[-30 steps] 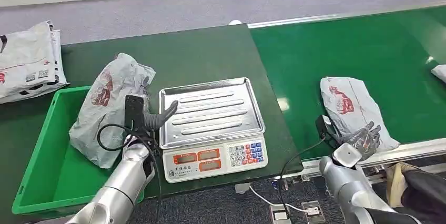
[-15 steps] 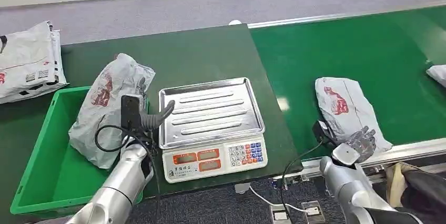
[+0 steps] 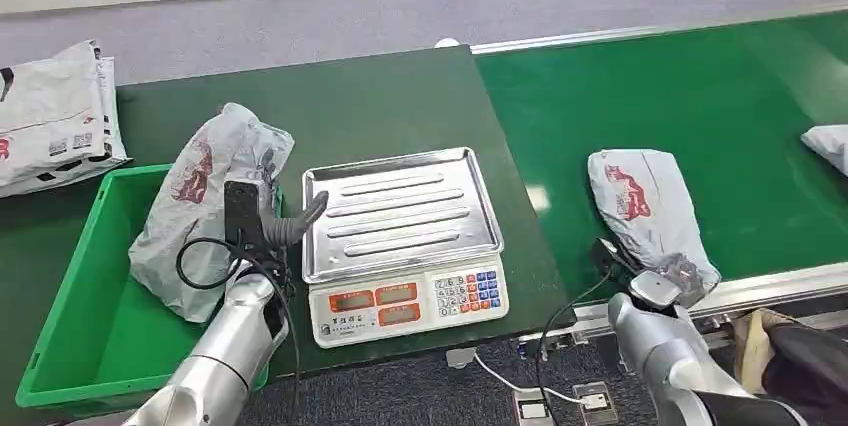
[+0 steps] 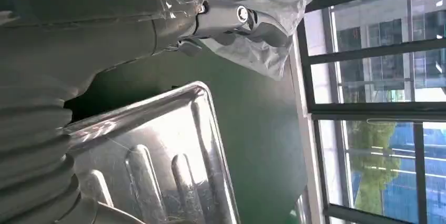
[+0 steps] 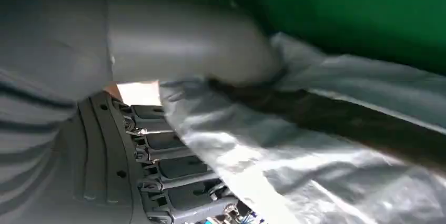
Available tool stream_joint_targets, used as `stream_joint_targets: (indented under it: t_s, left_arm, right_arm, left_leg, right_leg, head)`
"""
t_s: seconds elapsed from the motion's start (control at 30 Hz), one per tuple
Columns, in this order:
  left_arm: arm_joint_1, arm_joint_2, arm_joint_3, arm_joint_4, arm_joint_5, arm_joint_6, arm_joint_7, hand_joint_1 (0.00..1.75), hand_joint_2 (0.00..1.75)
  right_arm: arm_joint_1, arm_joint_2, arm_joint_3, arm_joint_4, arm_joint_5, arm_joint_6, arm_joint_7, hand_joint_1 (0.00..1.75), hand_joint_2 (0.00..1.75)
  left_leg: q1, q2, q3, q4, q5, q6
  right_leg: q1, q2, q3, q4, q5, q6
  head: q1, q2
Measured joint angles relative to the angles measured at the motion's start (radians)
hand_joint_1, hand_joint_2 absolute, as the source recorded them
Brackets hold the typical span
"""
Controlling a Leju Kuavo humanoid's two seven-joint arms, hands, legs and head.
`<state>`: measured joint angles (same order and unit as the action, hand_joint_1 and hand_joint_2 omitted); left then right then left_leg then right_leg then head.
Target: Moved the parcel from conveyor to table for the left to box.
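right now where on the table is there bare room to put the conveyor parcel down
Bare patches: the scale's steel tray, the dark table behind the scale, and the green bin floor nearer the robot. Crowded: the bin's right rim, where a grey parcel leans by the left hand.

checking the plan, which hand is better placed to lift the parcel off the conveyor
Right: the right hand is already at the near end of the parcel on the conveyor, while the left hand is over by the scale.
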<state>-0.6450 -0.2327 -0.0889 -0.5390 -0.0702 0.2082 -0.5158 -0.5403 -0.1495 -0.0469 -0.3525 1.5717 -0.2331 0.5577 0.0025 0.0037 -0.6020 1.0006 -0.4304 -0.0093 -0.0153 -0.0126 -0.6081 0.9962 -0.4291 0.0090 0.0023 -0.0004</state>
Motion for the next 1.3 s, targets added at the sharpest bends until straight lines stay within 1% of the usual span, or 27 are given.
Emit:
stream_joint_targets:
  t_s: [0.23, 0.5, 0.57, 0.63, 0.7, 0.8, 0.87, 0.9, 1.1, 1.2, 1.3]
  left_arm:
    - [0.001, 0.002, 0.001, -0.005, 0.018, -0.058, -0.011, 0.0, 1.75]
    - [0.008, 0.006, 0.003, -0.017, 0.019, -0.088, -0.013, 0.0, 1.75]
    - [0.011, 0.007, 0.004, -0.018, -0.006, -0.052, -0.019, 0.0, 1.75]
    - [0.016, 0.009, 0.004, -0.022, -0.047, 0.001, -0.021, 0.0, 1.75]
    - [0.018, 0.01, 0.004, -0.026, -0.072, 0.034, -0.018, 0.0, 1.75]
    - [0.018, 0.012, 0.004, -0.028, -0.097, 0.067, -0.012, 0.0, 1.75]
    - [0.018, 0.012, 0.004, -0.03, -0.116, 0.106, -0.012, 0.0, 1.75]
    - [0.018, 0.013, 0.004, -0.033, -0.118, 0.111, -0.013, 0.0, 1.75]
    - [0.016, 0.013, 0.004, -0.053, -0.129, 0.124, -0.021, 0.0, 1.75]
    - [0.014, 0.011, 0.004, -0.064, -0.131, 0.132, -0.022, 0.0, 1.75]
    - [0.012, 0.011, 0.004, -0.07, -0.132, 0.137, -0.026, 0.0, 1.75]
  right_arm:
    - [-0.015, 0.006, 0.0, 0.0, -0.01, -0.003, -0.009, 1.75, 1.75]
    - [-0.043, 0.032, -0.001, -0.01, -0.052, -0.141, -0.079, 1.75, 1.75]
    - [-0.048, 0.042, -0.005, -0.025, -0.093, -0.244, -0.142, 1.75, 1.75]
    - [-0.056, 0.059, -0.018, -0.071, -0.151, -0.376, -0.238, 1.75, 1.75]
    - [-0.068, 0.069, -0.022, -0.121, -0.187, -0.423, -0.307, 1.75, 1.75]
    - [-0.081, 0.088, -0.023, -0.204, -0.226, -0.449, -0.363, 1.75, 1.75]
    - [-0.064, 0.108, -0.029, -0.308, -0.256, -0.461, -0.445, 1.75, 1.75]
    - [-0.061, 0.119, -0.03, -0.356, -0.265, -0.465, -0.484, 1.75, 1.75]
    - [-0.045, 0.178, -0.03, -0.581, -0.314, -0.468, -0.614, 1.75, 1.75]
    - [-0.031, 0.201, -0.008, -0.65, -0.316, -0.464, -0.616, 1.75, 1.75]
    - [-0.015, 0.209, 0.067, -0.674, -0.298, -0.449, -0.555, 1.75, 1.75]
  left_leg:
    - [0.0, 0.0, 0.0, 0.0, 0.0, 0.0]
    - [0.0, 0.0, 0.0, 0.0, 0.0, 0.0]
    - [0.0, 0.0, 0.0, 0.0, 0.0, 0.0]
    - [0.0, 0.001, 0.0, 0.0, 0.0, 0.0]
    - [0.0, 0.001, 0.0, 0.0, 0.001, 0.0]
    - [0.0, 0.001, 0.0, 0.0, 0.001, -0.001]
    - [0.0, 0.001, 0.0, 0.0, 0.001, -0.001]
    - [0.0, 0.001, 0.0, 0.0, 0.001, -0.001]
    - [0.0, 0.001, 0.0, 0.0, 0.001, -0.001]
    - [0.0, 0.001, 0.0, 0.0, 0.001, -0.001]
    - [0.0, 0.001, 0.0, 0.0, 0.001, -0.001]
  right_leg:
    - [0.0, 0.0, 0.0, 0.0, 0.0, 0.0]
    - [0.0, 0.0, 0.0, 0.0, 0.0, 0.0]
    - [0.0, 0.0, 0.0, 0.001, 0.0, 0.0]
    - [0.0, 0.001, 0.0, 0.001, 0.001, 0.0]
    - [0.0, 0.001, 0.0, 0.001, 0.0, 0.0]
    - [0.001, 0.0, 0.0, 0.001, 0.0, 0.0]
    - [0.0, 0.0, -0.001, 0.002, 0.0, 0.0]
    - [0.0, 0.001, -0.001, 0.002, 0.001, 0.0]
    - [0.0, 0.001, -0.002, 0.002, 0.0, 0.0]
    - [0.0, 0.001, -0.001, 0.001, 0.0, 0.0]
    - [0.0, 0.001, -0.001, 0.002, 0.0, 0.0]
  head:
    - [0.0, 0.0]
    - [0.0, 0.0]
    - [0.0, 0.0]
    - [0.0, 0.0]
    - [0.0, 0.0]
    - [0.0, 0.0]
    - [0.0, 0.0]
    - [0.0, 0.0]
    - [0.0, 0.0]
    - [0.0, 0.0]
    - [0.0, 0.0]
